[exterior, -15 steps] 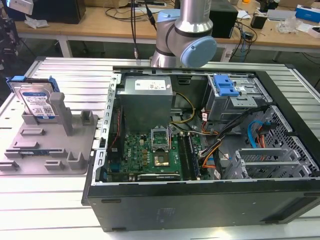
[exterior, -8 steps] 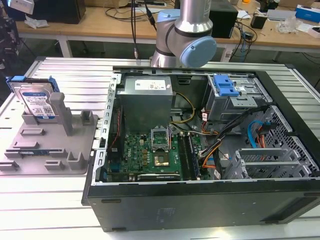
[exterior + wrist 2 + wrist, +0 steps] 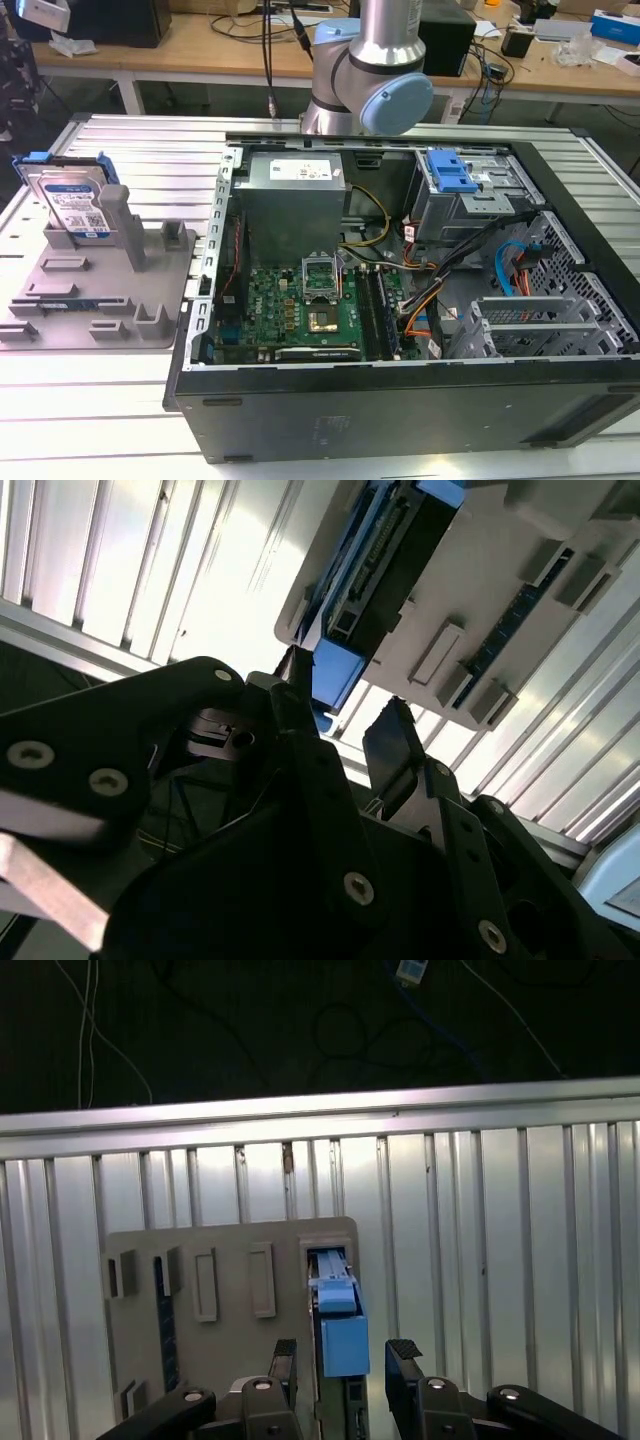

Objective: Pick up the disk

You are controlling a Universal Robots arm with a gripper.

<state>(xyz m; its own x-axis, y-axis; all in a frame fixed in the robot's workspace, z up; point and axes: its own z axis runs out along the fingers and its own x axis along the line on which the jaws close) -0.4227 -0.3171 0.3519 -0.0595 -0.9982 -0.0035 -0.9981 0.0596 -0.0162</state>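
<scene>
The disk (image 3: 75, 200) stands upright in a slot of the grey tray (image 3: 110, 310), not yet lifted. The pincer (image 3: 344, 1353) hangs spread above the tray, lined up over the disk's blue edge. Gripping and lifting remain.

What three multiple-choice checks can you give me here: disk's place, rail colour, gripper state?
1. The disk stands: A in the computer case; B upright in the fixture tray; C flat on the table.
2. Its side rails are: A blue; B red; C yellow.
3. The gripper is: A shut on the disk; B shut empty; C open.
B: it stands in a tray slot. A: blue shows along its edge. C: the fingers stand apart in the first wrist view.
</scene>
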